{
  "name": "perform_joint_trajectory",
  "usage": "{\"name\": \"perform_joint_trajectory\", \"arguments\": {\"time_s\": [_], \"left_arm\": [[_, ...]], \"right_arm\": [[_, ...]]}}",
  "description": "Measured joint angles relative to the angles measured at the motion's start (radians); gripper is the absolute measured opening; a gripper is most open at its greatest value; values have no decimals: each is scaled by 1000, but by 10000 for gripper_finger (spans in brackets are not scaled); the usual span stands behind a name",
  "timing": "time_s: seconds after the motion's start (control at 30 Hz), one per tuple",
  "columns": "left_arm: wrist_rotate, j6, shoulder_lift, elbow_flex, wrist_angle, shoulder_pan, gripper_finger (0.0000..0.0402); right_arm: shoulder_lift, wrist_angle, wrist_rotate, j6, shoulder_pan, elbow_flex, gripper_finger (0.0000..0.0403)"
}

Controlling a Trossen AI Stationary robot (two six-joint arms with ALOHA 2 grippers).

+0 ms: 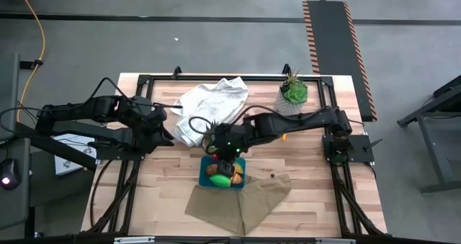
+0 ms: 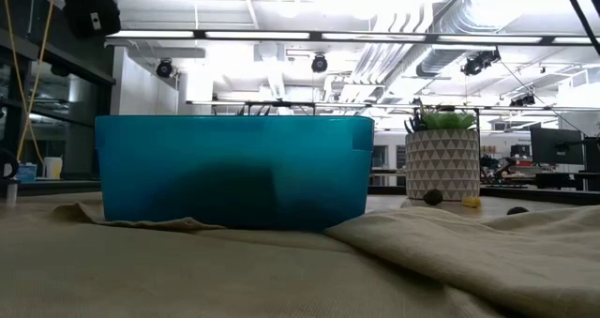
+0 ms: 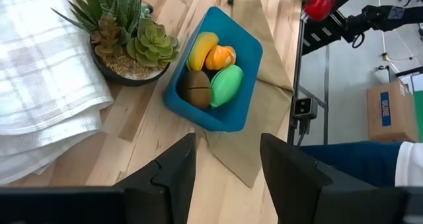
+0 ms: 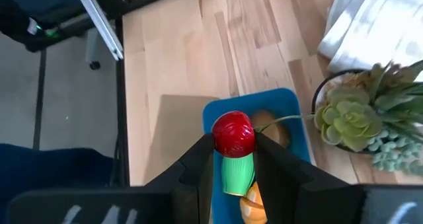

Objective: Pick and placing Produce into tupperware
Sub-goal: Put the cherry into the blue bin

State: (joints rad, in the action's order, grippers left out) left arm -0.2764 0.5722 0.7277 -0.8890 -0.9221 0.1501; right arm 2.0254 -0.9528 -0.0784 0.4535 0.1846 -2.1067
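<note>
- Over the middle of the high view, the right gripper (image 4: 232,159) hangs above the tupperware (image 1: 204,173), its jaws clamped on a small red round piece (image 4: 233,133) of produce.
- Below that piece, the tupperware (image 4: 291,100) already holds a green pepper (image 4: 236,172), an orange piece (image 4: 254,209) and a brown piece partly hidden behind the jaws.
- Left of centre in the high view, the left gripper (image 3: 227,159) waits over the table (image 1: 317,165) beside the white towel (image 1: 209,104); its jaws stand apart with nothing between them.
- Its wrist view shows the tupperware (image 3: 244,108) with a yellow banana (image 3: 201,49), an orange piece (image 3: 222,56), a brown kiwi (image 3: 196,89) and the green pepper (image 3: 227,85) inside.
- A tan cloth (image 1: 241,201) lies under the tupperware's lower edge, towards the bottom of the high view.
- One potted plant (image 3: 129,42) stands just beside the tupperware; another (image 1: 293,93) sits at the upper right of the table.
</note>
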Motion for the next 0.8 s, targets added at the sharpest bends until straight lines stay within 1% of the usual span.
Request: {"name": "perform_joint_trajectory", "arguments": {"time_s": [0.47,0.8], "left_arm": [[-1,-18,0,0,-5,0,156],[-1,-18,0,0,-26,0,156]], "right_arm": [[144,-67,-1,37,13,0,85],[218,-106,-2,37,35,0,85]]}}
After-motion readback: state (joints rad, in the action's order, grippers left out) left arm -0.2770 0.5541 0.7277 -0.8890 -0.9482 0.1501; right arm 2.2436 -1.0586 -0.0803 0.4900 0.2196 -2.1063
